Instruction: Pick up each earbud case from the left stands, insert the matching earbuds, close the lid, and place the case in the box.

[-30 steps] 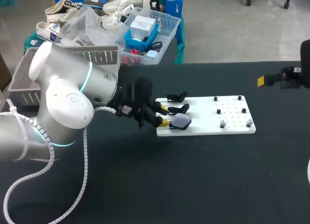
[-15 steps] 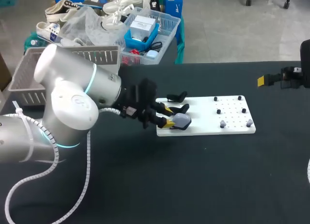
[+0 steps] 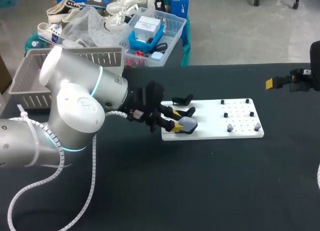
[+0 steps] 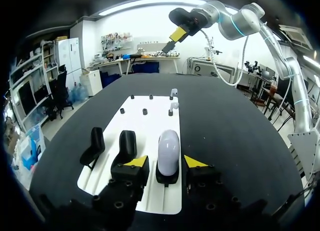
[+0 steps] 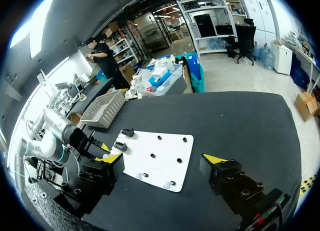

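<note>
Left end effector (image 4: 165,161) advanced, apparently straddling earbud case (image 4: 168,147).

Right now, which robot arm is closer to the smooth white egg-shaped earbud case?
Left. The left end effector has its open fingers on either side of the smooth white egg-shaped earbud case. The right end effector is far off, by the black table's right side.

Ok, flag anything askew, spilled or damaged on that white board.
Nothing stands out. The earbud case sits squarely on its stand between the left hand's open fingers; the two empty stands beside it look intact.
</note>
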Available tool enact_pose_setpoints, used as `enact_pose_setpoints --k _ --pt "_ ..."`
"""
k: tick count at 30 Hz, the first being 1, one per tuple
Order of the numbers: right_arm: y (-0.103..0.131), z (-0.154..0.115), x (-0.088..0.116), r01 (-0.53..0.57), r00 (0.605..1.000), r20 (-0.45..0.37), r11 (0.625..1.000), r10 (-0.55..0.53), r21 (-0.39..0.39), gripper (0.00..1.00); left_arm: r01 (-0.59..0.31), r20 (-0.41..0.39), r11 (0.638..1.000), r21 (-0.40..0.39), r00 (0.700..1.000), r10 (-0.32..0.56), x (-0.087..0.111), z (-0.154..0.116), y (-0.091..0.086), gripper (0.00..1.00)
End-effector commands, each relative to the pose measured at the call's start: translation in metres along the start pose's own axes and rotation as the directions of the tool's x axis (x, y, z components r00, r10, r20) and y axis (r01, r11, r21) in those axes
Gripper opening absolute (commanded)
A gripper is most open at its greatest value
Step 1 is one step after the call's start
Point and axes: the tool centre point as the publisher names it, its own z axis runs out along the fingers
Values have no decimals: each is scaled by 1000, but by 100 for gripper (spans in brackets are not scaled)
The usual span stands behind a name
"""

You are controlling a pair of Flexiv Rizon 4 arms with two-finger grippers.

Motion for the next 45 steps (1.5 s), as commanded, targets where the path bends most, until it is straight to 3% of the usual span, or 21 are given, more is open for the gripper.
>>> enact_pose_setpoints --k 1,11,16,32,33,34,35,45 --pt "-1 0 0 1 1000 -1 1000 -1 -2 100 2 1 1000 3 1000 -2 0 3 3 45" --pt "-1 0 0 1 1000 -1 1000 -1 -2 100 9 4 1000 1 1000 -9 0 6 2 43" --pt "-1 0 0 1 1000 -1 1000 -1 -2 100 13 4 1000 2 1000 -13 1 7 1 35" --pt "-1 0 0 1 1000 -1 1000 -1 -2 100 19 7 1000 5 1000 -19 0 9 -1 32" --pt "-1 0 0 1 1000 -1 1000 -1 -2 100 21 8 1000 6 1000 -21 0 9 -2 29" --pt "-1 0 0 1 1000 -1 1000 -1 -2 100 22 9 1000 7 1000 -22 0 9 -2 11" --pt "-1 0 0 1 1000 -1 1000 -1 -2 100 23 10 1000 7 1000 -23 0 9 -3 0" --pt "-1 0 0 1 1000 -1 1000 -1 -2 100 40 32 999 0 999 -40 -4 1 -3 0"
